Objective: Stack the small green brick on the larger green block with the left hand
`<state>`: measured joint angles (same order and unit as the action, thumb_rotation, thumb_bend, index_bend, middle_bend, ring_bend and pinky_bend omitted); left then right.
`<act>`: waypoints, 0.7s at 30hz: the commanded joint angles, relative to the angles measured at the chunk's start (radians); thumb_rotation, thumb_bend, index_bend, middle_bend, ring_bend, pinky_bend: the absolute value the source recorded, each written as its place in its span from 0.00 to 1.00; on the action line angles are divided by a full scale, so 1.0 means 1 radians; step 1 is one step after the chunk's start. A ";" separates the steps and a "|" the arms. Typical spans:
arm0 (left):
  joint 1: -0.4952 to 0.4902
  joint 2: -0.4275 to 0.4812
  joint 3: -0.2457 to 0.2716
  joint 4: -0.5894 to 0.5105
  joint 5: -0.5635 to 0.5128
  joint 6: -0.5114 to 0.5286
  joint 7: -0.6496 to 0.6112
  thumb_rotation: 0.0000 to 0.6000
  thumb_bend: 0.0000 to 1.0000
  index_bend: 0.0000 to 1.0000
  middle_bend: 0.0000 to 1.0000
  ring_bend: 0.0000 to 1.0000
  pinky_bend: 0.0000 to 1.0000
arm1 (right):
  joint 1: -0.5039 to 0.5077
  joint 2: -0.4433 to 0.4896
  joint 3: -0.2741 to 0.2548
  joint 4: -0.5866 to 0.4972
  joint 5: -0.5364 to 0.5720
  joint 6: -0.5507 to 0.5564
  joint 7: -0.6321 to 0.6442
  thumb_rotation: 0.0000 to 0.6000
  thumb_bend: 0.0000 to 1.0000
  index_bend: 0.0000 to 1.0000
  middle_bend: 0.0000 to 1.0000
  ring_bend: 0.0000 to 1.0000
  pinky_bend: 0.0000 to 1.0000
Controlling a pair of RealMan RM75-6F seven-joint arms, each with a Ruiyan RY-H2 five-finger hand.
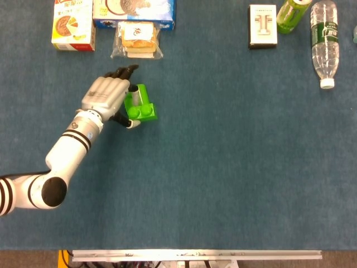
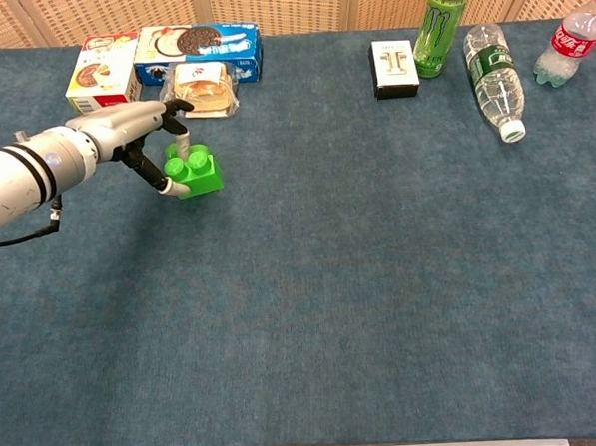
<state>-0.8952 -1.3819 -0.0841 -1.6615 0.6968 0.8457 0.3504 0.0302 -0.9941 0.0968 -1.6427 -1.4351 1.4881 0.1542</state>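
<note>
A bright green studded piece sits left of the table's middle; in the chest view its round studs face up. I cannot tell whether it is one brick or a small brick sitting on the larger block. My left hand is at its left side and pinches it between the thumb on the near side and a finger on the far side, as the chest view also shows. The other fingers point toward the back of the table. My right hand is in neither view.
At the back left stand a yellow snack box, a blue cookie box and a bagged pastry just beyond the hand. At the back right are a white box, a green can and a lying water bottle.
</note>
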 commanded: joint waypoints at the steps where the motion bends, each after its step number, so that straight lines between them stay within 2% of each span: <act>1: -0.003 0.002 -0.002 -0.013 0.004 0.005 0.006 1.00 0.19 0.61 0.00 0.00 0.12 | -0.001 0.001 0.000 0.000 -0.001 0.001 0.002 1.00 0.19 0.28 0.34 0.27 0.45; 6: -0.016 -0.010 -0.013 -0.021 0.000 0.004 0.013 1.00 0.19 0.61 0.00 0.00 0.12 | 0.000 0.001 -0.001 0.001 -0.005 0.000 0.003 1.00 0.19 0.28 0.34 0.27 0.45; 21: -0.060 -0.068 -0.030 0.054 -0.055 -0.020 0.030 1.00 0.19 0.61 0.00 0.00 0.12 | -0.001 0.004 0.000 0.003 -0.003 0.001 0.009 1.00 0.19 0.28 0.34 0.27 0.45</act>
<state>-0.9543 -1.4483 -0.1151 -1.6095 0.6430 0.8262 0.3788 0.0288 -0.9904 0.0972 -1.6396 -1.4381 1.4889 0.1634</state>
